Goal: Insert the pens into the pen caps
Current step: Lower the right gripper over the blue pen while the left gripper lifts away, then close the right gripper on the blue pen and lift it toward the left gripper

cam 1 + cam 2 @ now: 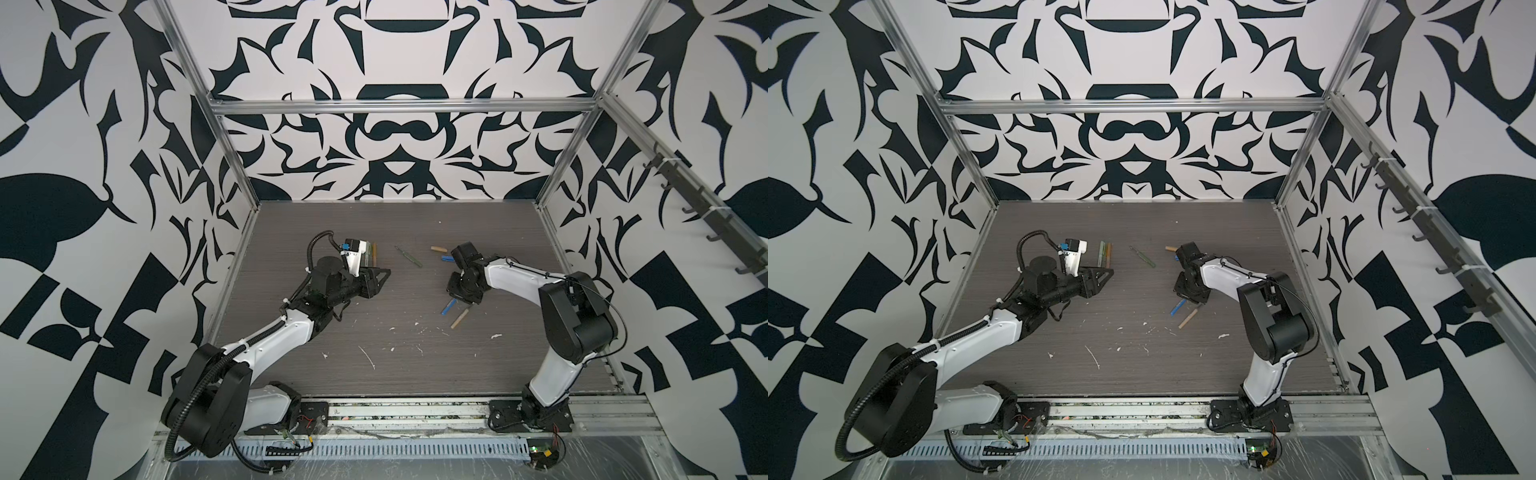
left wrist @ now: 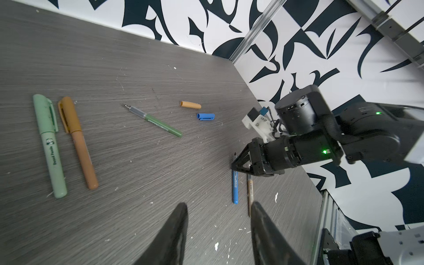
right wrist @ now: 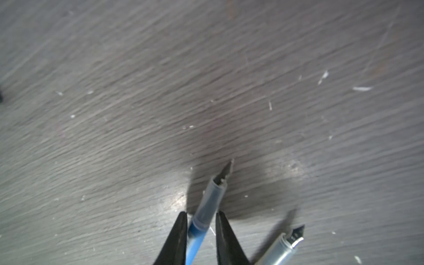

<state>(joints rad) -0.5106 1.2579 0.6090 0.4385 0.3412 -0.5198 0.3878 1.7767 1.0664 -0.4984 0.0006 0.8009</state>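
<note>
Now blue pen (image 3: 207, 197) lies within right end effector (image 3: 201, 212).

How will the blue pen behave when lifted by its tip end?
The blue pen has a slim round barrel, so it likely rolls if nudged. The right gripper straddles it near the tip, off-centre, so the tail may droop or pivot. It looks stiff, light and smooth, possibly slippery.
</note>
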